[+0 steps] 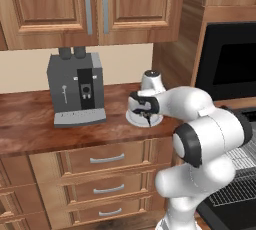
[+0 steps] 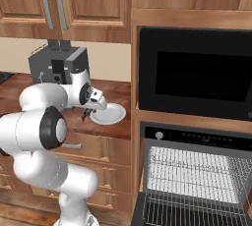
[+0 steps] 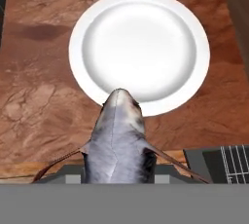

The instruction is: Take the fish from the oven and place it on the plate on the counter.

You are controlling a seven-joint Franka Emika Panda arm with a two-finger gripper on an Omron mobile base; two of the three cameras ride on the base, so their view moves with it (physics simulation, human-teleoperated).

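Fish (image 3: pixel 116 140) was held clamped in the gripper (image 1: pixel 146 117) jaws above the plate (image 3: pixel 141 9) near the counter (image 1: pixel 30 124) front edge, evidently positioned for release.

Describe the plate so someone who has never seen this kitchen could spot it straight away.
Start at the grey coffee machine on the reddish-brown counter. To its right, near the counter's end by the oven, lies the plate, under the tool holding the fish. It is the counter's one flat, round, white thing with a raised rim.
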